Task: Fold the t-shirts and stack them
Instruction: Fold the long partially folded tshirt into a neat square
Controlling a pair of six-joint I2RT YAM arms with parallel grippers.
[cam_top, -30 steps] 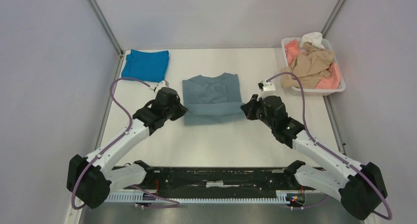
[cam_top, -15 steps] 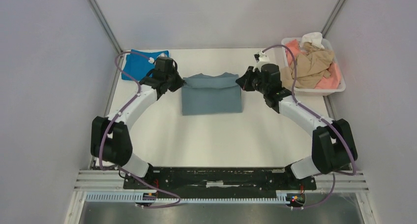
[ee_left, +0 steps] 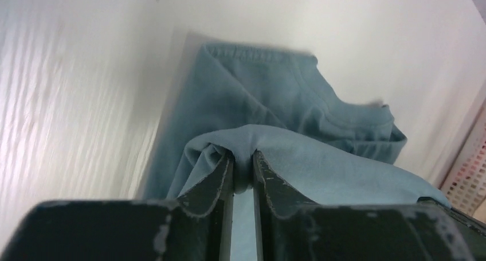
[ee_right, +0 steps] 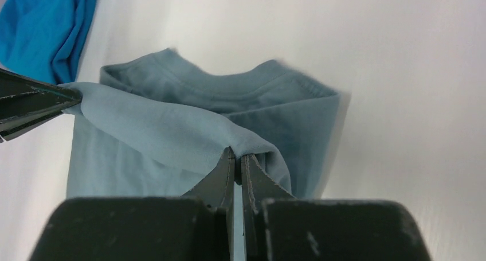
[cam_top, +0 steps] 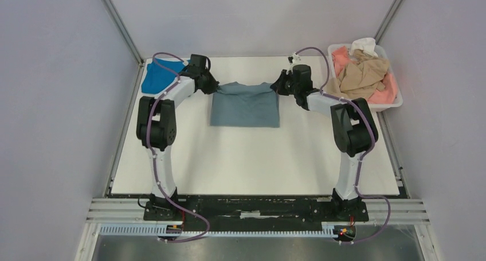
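A dusty grey-blue t-shirt [cam_top: 245, 105] lies at the far middle of the table, folded over towards its collar. My left gripper [cam_top: 214, 87] is shut on its folded edge at the far left corner; the pinched cloth shows in the left wrist view [ee_left: 243, 152]. My right gripper [cam_top: 276, 86] is shut on the far right corner, the cloth pinched between its fingers [ee_right: 238, 158]. Both hold the edge just above the collar [ee_right: 229, 80]. A folded bright blue t-shirt [cam_top: 153, 77] lies at the far left, behind the left arm, and shows in the right wrist view [ee_right: 49, 28].
A white plastic tub [cam_top: 394, 103] at the far right holds crumpled tan [cam_top: 361, 74], salmon-pink [cam_top: 343, 57] and white [cam_top: 364, 44] shirts. Both arms are stretched far out over the table. Grey walls stand on either side.
Both grippers carried the near edge of the grey-blue shirt away from me, from the shirt's near half to the collar. The shirt now lies folded shorter.
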